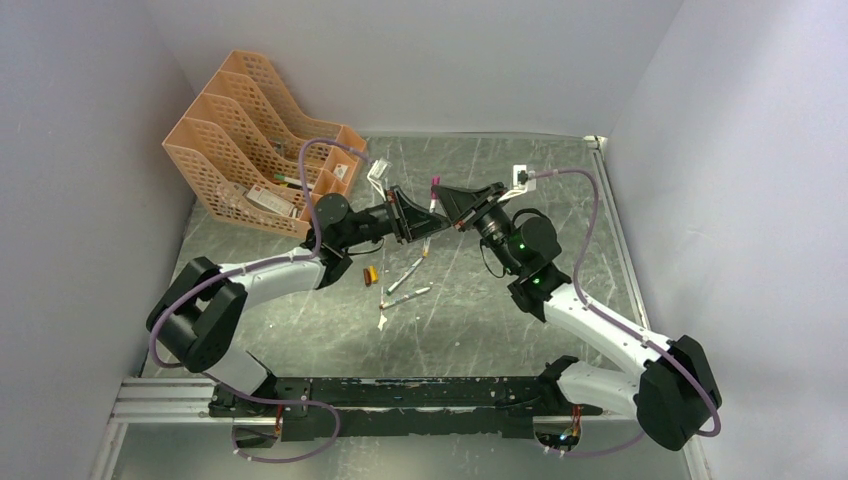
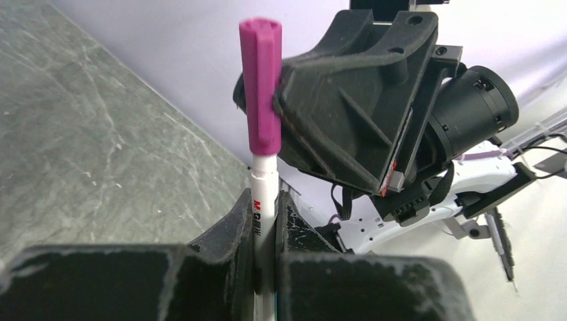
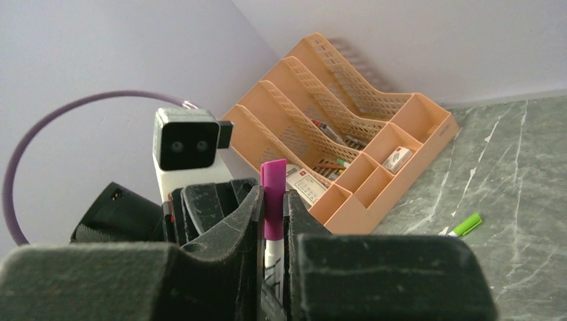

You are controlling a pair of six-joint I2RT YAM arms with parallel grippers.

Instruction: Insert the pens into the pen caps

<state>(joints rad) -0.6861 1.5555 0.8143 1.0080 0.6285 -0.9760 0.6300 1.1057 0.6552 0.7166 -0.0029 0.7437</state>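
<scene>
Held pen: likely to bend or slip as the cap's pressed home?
Probably stiff: the pen looks a straight, hard plastic barrel. Slip seems likelier: the left gripper pinches only its smooth round sides. Likely light, being so thin.

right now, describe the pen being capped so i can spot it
Above the grey table, beside the orange rack, the left gripper and right gripper meet. Between them is a white pen, held in the air. Unlike the pens lying below, it wears a magenta cap.
</scene>
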